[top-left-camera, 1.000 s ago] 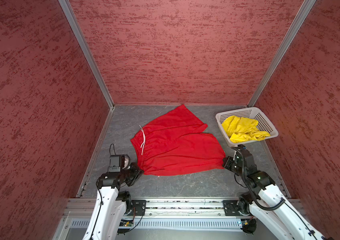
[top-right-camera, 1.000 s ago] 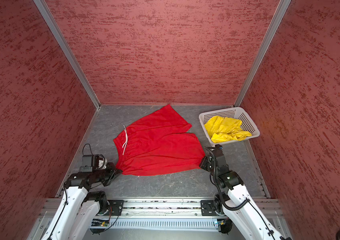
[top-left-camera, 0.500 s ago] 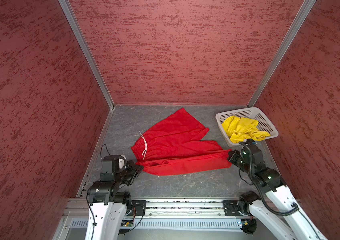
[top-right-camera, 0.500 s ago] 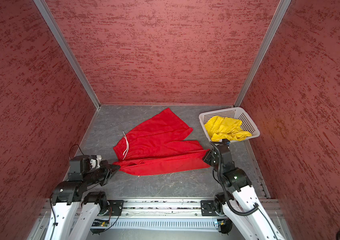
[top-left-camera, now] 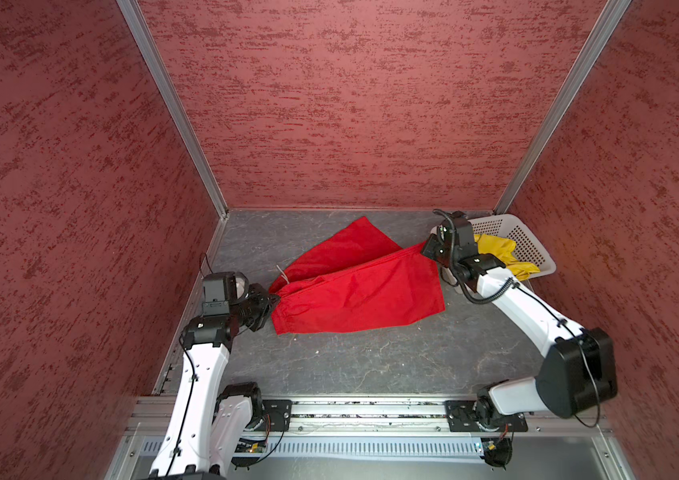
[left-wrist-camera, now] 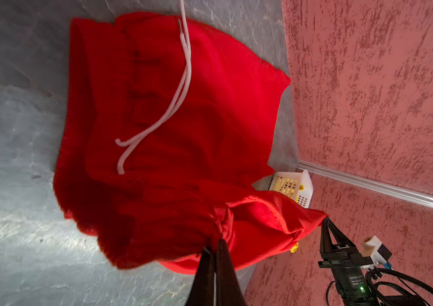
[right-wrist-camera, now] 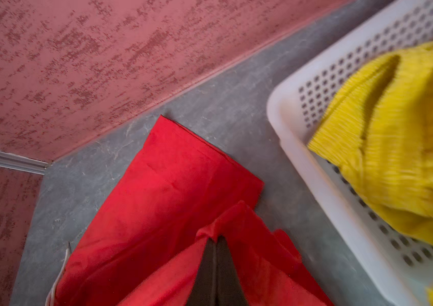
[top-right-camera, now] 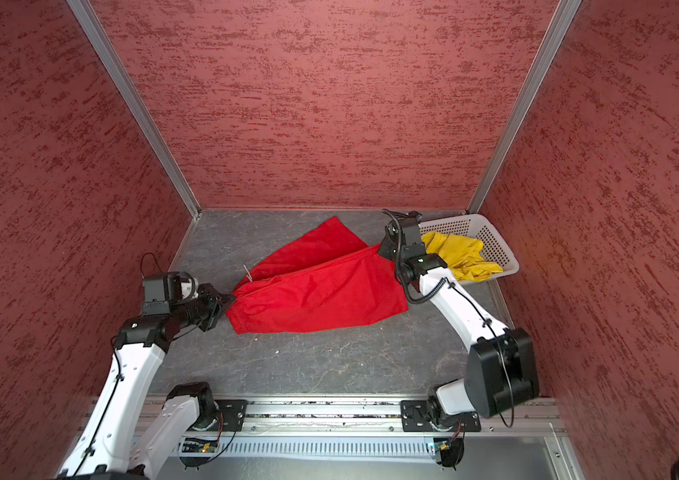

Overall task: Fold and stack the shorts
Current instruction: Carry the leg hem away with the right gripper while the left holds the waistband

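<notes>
We pinch red shorts (top-left-camera: 354, 291) at both ends: left hand (top-left-camera: 272, 297) clamped on waistband corner, right hand (top-left-camera: 428, 249) on leg hem. Near leg held raised, likely to fold over far leg on bench (top-left-camera: 350, 361). Yellow shorts (top-left-camera: 495, 249) wait crumpled in basket (top-left-camera: 537, 253).

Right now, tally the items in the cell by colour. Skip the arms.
red shorts: 1
yellow shorts: 1
white basket: 1
Total: 3
</notes>
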You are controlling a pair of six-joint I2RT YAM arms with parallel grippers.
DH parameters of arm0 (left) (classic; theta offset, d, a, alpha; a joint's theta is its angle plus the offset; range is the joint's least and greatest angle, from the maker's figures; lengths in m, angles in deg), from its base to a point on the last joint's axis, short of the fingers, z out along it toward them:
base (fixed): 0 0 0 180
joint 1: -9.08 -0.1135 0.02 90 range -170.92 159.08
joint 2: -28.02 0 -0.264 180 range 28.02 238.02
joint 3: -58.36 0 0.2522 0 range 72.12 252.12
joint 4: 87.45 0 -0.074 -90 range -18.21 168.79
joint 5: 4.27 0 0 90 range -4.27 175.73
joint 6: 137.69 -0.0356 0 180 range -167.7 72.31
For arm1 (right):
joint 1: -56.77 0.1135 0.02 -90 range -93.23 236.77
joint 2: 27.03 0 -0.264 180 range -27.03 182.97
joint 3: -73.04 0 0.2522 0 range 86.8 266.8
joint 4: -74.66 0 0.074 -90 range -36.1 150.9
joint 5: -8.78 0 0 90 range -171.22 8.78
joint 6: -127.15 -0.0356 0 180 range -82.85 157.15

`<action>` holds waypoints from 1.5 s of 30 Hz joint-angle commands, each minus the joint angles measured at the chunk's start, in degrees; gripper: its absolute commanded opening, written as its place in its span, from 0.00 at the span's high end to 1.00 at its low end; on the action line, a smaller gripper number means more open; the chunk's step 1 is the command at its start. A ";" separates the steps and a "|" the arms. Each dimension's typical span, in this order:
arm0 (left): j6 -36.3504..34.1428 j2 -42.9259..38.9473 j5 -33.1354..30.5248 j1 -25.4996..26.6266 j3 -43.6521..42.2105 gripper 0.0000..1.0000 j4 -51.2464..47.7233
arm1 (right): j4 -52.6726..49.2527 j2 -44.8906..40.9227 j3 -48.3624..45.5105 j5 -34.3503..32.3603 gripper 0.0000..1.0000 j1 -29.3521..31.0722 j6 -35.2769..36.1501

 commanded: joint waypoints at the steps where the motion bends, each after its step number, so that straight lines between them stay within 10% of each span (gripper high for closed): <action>1: -1.23 4.11 -2.19 -3.14 1.42 1.00 5.75 | 5.83 7.47 6.86 -0.58 1.00 -2.17 1.43; 14: -2.31 27.47 -7.71 -5.50 2.82 1.00 17.05 | -1.36 45.46 48.13 5.92 1.00 -2.58 3.19; 18: -1.50 34.72 -8.17 -5.33 4.00 0.73 20.45 | -8.48 57.54 65.10 6.83 0.97 -2.59 3.65; 23: -1.09 39.48 -9.82 -4.52 7.41 0.50 20.29 | -11.54 67.79 77.98 8.87 0.62 -3.19 2.36; 34: -5.22 28.49 -22.37 2.06 13.55 0.24 8.50 | -4.18 54.51 64.30 11.11 0.55 -2.93 4.77; 45: 0.15 22.91 -14.80 4.15 -5.18 0.01 20.93 | 0.19 36.07 35.38 11.02 0.52 6.49 12.79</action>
